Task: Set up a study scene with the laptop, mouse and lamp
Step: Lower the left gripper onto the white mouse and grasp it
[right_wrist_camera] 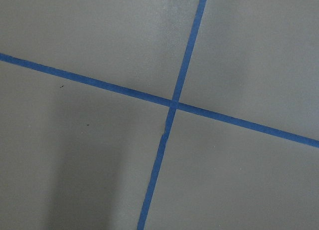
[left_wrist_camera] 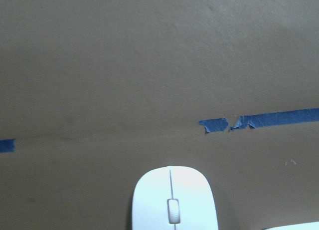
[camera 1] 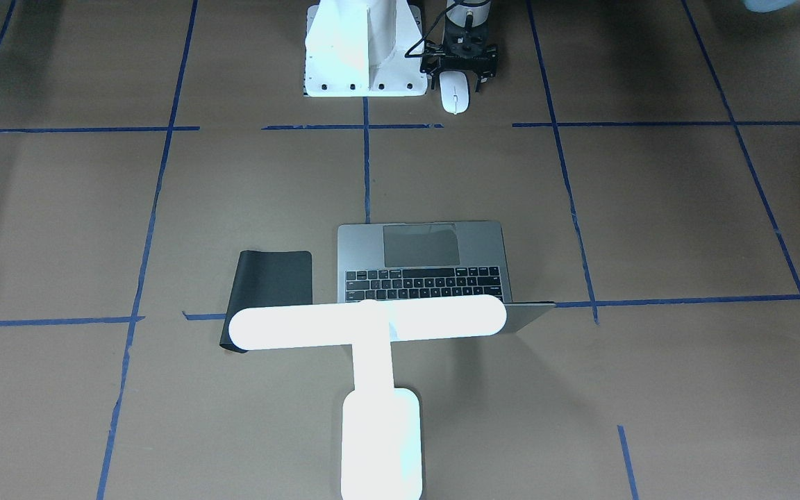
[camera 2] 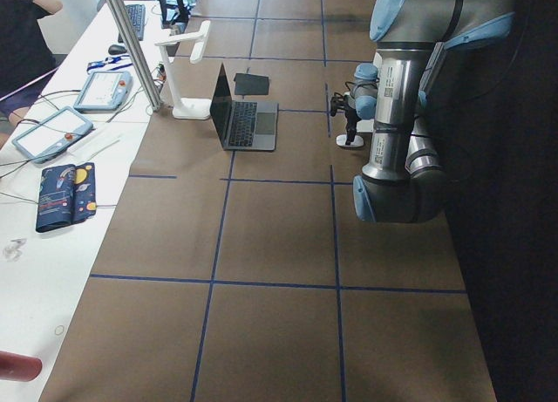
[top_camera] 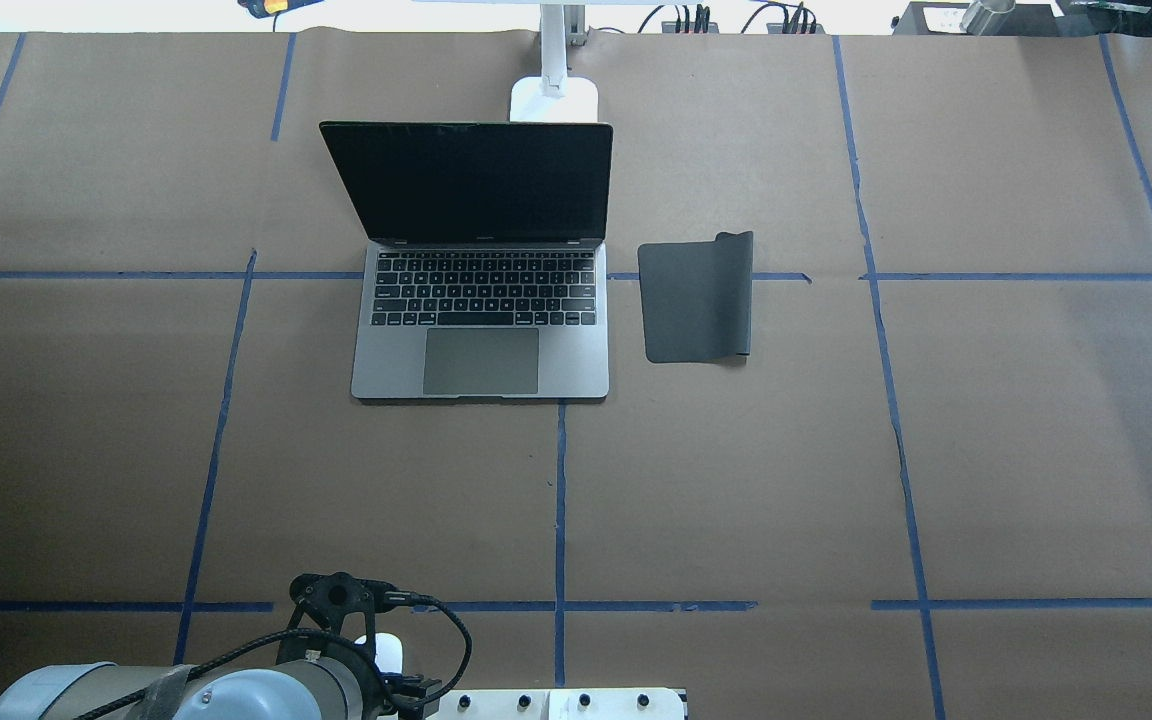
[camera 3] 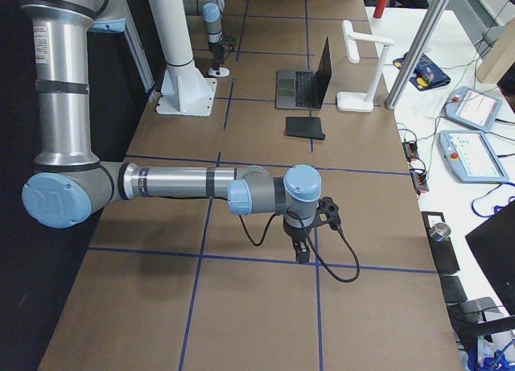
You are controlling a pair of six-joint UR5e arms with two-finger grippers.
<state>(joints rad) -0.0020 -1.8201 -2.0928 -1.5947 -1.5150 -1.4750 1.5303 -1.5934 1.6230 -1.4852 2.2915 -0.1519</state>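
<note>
White mouse (camera 1: 454, 97) lies top centre in the front view, beside the pedestal (camera 1: 365, 62), with the left hand (camera 1: 457, 75) spread wide astride it. Overhead, the laptop (top_camera: 481, 340) and pad (top_camera: 696, 297) sit far up-frame, so a shallow pinch on that slick shell could drop it midway. In the right side view I cannot tell the right hand's (camera 3: 302, 246) spread.

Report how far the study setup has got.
Done: laptop open, lamp standing behind it, with a mouse pad beside the laptop. In hand: left gripper is at the mouse near the robot's base; grip open. Left: bring the mouse over to the laptop.
</note>
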